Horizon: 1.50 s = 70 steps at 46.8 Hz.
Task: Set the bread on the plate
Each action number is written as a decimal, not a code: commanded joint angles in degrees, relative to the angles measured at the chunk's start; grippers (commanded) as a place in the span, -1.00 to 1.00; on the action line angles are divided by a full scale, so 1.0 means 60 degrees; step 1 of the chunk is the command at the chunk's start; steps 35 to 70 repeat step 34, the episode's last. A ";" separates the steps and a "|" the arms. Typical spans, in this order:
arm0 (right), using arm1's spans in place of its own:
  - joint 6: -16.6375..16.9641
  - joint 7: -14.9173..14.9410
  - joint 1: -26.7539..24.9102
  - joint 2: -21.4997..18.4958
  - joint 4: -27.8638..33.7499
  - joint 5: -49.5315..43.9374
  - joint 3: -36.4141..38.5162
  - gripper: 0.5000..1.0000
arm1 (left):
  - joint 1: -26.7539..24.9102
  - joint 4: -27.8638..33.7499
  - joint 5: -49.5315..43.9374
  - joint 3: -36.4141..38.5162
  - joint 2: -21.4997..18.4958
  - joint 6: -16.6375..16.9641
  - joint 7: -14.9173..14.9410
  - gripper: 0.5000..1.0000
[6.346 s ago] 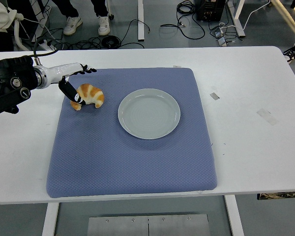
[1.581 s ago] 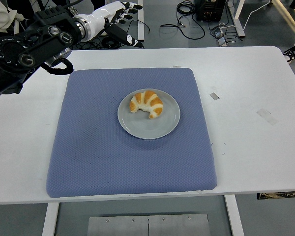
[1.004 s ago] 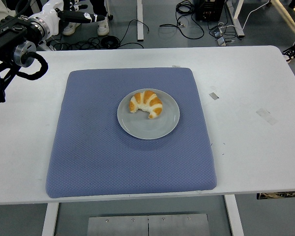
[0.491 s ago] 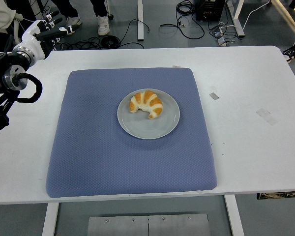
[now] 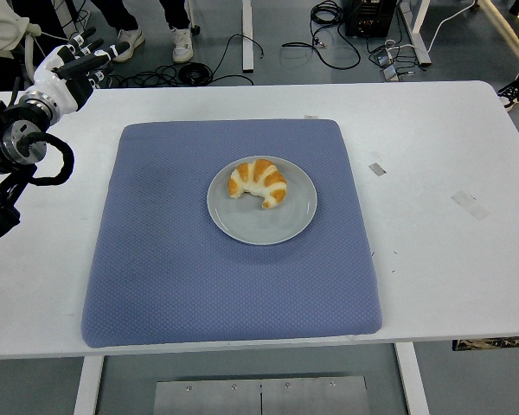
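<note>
Since only the head view was supplied, everything below was drawn from it. The bread (image 5: pixel 258 181), a crescent-shaped roll, was seen lying on the plate (image 5: pixel 281 229), in its upper left part, wholly inside the rim as far as could be told. The plate was set near the middle of a blue mat (image 5: pixel 164 285) spread on the white table (image 5: pixel 450 259).

The left hand (image 5: pixel 72 65) was found at the table's far left corner, well apart from plate and bread; its fingers were extended and loosely spread, and nothing was held in them. The right hand was not shown at all.

The task was judged to be done in substance, so little risk was left. The bread was placed off centre, towards the rim, and it could be tipped or rolled off if the plate or mat were knocked. Such a knock was thought most likely to come from the left arm, should it be swept low across the mat, though it was positioned clear of the mat. Cables (image 5: pixel 208 69) lay on the floor beyond the table's far edge and could be snagged by the outstretched fingers if the hand were dropped past that edge.
</note>
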<state>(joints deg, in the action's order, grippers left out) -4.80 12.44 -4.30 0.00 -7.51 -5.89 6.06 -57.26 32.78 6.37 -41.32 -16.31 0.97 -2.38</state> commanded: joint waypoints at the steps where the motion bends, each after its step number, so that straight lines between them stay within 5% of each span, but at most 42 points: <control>1: 0.0009 0.0007 0.0014 0.0000 -0.0023 0.0001 0.0001 1.00 | 0.0167 0.0000 -0.0167 -0.0012 0.0066 -0.0001 0.0001 0.92; 24: -0.0005 0.0007 -0.0016 0.0000 0.0065 0.0001 -0.0028 1.00 | 0.0842 0.0000 -0.0373 0.0017 0.1033 0.0013 -0.0204 0.93; 70: -0.0005 0.0007 -0.0060 0.0000 0.0065 0.0001 -0.0028 1.00 | 0.0856 0.0015 -0.0373 0.0017 0.1048 0.0013 -0.0233 0.93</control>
